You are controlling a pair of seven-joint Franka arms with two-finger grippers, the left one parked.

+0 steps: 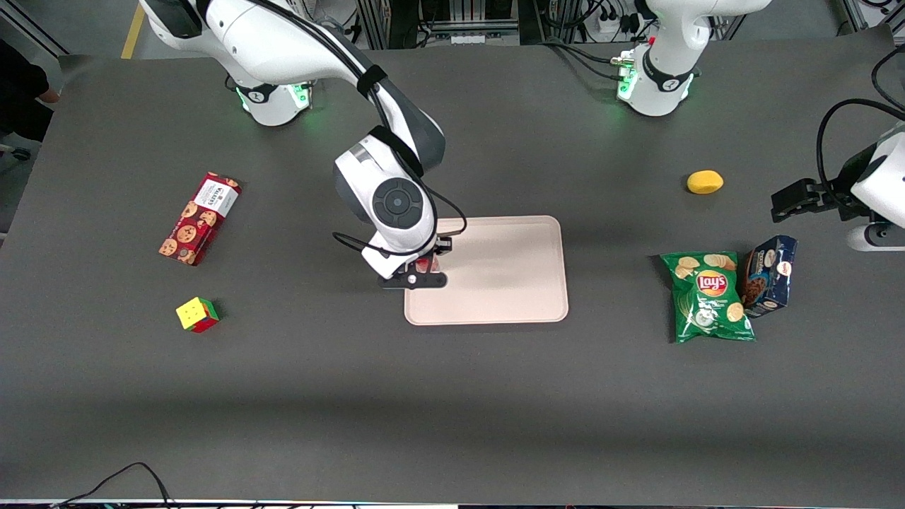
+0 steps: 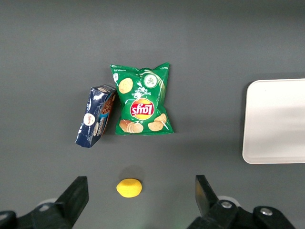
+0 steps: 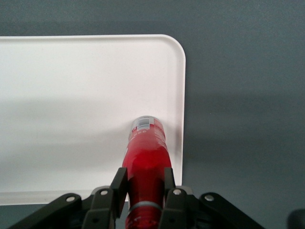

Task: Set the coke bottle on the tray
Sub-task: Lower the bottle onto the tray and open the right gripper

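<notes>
Claw (image 3: 145, 193): squeezes the coke bottle (image 3: 145, 157) near its cap, over the tray's edge toward the working arm's end of the worktop.
Bottle: points straight down, clear base resting on the tray (image 3: 71, 95).
Next: let go, probably.

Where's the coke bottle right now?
The coke bottle is held in the gripper, on the tray just inside its rim at the working arm's end.

Red coke bottle (image 3: 145, 162), pinkish-beige tray (image 1: 509, 276)
</notes>
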